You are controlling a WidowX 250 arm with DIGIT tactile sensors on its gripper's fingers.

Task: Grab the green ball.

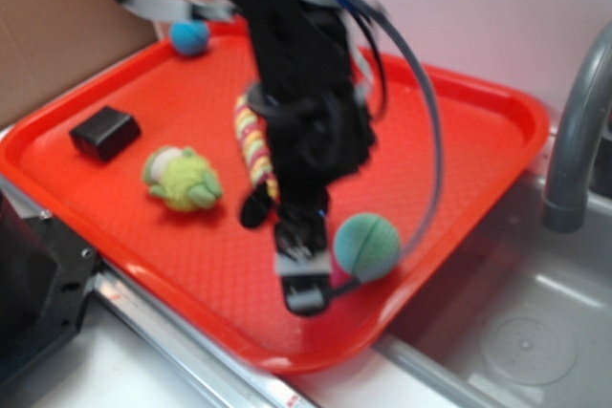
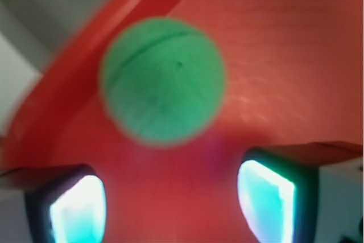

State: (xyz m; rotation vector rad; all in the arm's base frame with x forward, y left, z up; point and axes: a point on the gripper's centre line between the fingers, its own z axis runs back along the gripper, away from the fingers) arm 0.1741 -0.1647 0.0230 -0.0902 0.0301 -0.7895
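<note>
Now the green ball sits just above the open, empty gripper, a bit left of the middle.

Arm reaches down steeply, wrist pitched fwd; gripper low, fingers spread wide, nothing between.

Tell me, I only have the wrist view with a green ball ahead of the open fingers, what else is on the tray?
Observer: A fuzzy green plush toy lies left of the arm.
Operator: Anything else nearby?
Observer: A black block sits beyond the plush, toward the tray's left edge.
Operator: Any other ball?
Observer: Yes, a small blue ball at the far corner, well away from the green ball and the hand.
</note>
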